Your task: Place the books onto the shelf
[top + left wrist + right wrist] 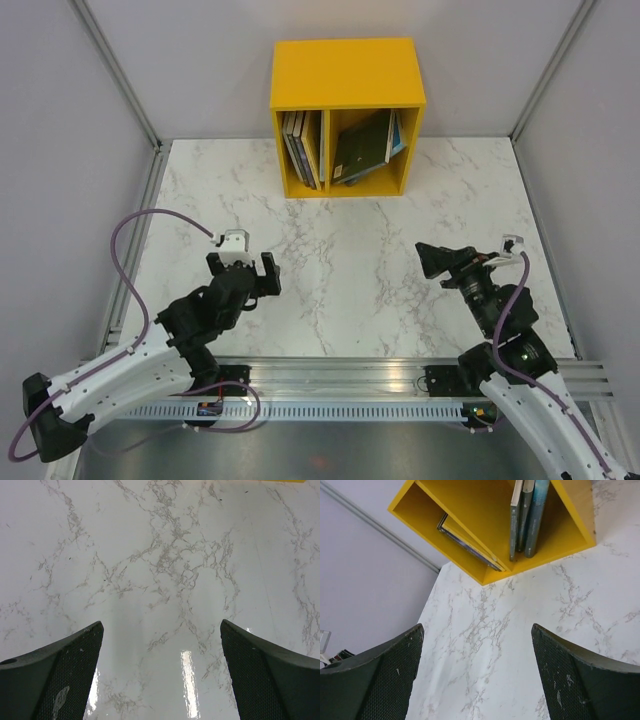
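Note:
The yellow shelf [345,70] stands at the back of the marble table, its two compartments facing me. Several thin books [303,148] stand upright in the left compartment. More books [365,147] lean tilted in the right one. The right wrist view shows the shelf [470,510] turned, with upright books [527,517] in one compartment and leaning books [470,545] in the other. My left gripper [243,270] [161,625] is open over bare marble. My right gripper [425,260] [477,627] is open and empty, well short of the shelf and pointing toward it.
The marble table [340,290] is bounded by grey walls with metal frame posts [120,80] at the sides and back. An aluminium rail [400,385] carrying the arm bases runs along the near edge. A purple cable [125,250] loops beside the left arm.

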